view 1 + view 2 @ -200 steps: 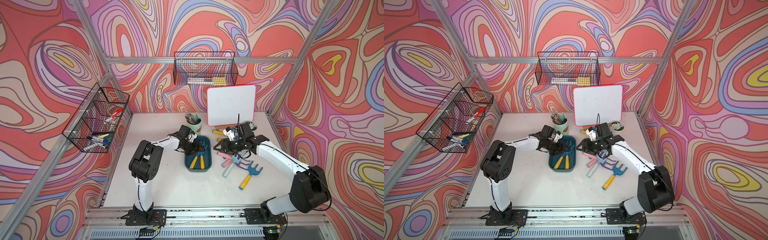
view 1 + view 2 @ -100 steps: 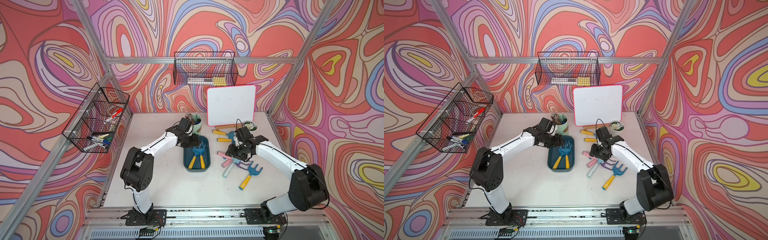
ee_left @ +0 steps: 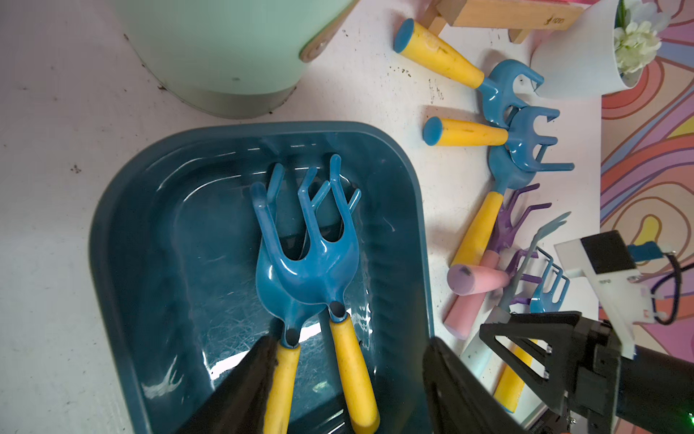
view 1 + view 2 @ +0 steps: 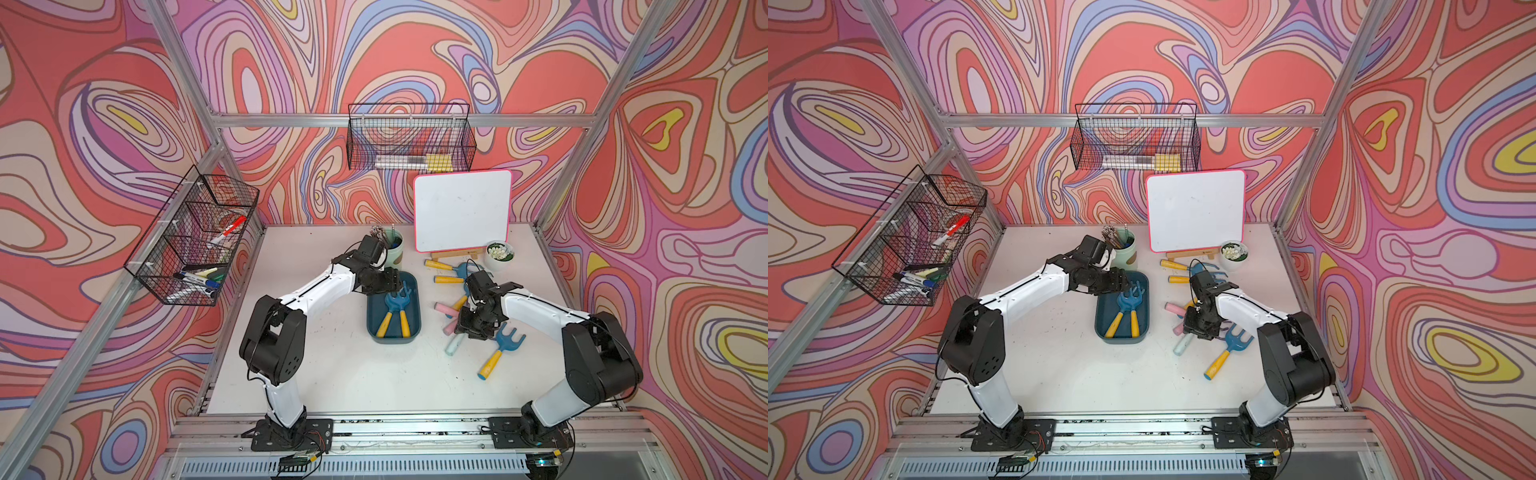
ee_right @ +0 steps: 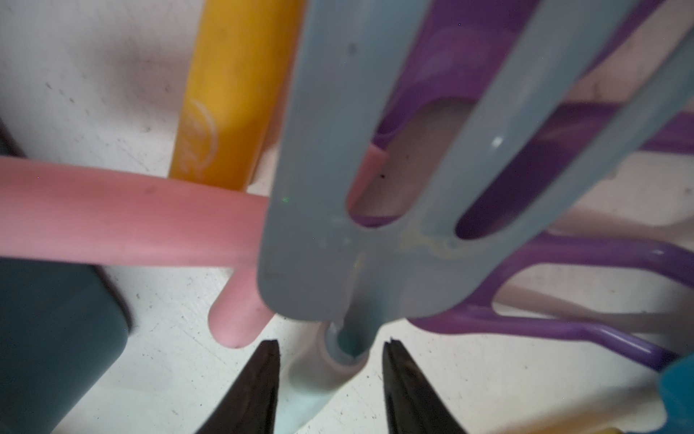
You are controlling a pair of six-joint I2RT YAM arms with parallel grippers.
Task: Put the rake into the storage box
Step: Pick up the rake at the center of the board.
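White counter (image 4: 332, 374), enclosed by swirl-patterned walls. Left: a black wire basket (image 4: 191, 241) hangs on the wall. Centre-left: the left end effector (image 4: 395, 283) hovers over the far end of the storage box (image 4: 392, 338), its jaws spread wide and empty. Two blue rakes (image 3: 311, 270) lie inside the box, yellow handles toward the arm. Centre-right: the right end effector (image 5: 332, 344) points down into a heap of toy tools beside the box. Its jaws are narrowly parted astride the neck of the pale blue-grey rake (image 5: 356, 244), a slight gap on each side. This rake rests outside the box, across a pink handle (image 5: 112, 214) and a purple rake head (image 5: 563, 327). Far right: a blue rake with yellow handle (image 4: 498, 353) lies just beside the heap.
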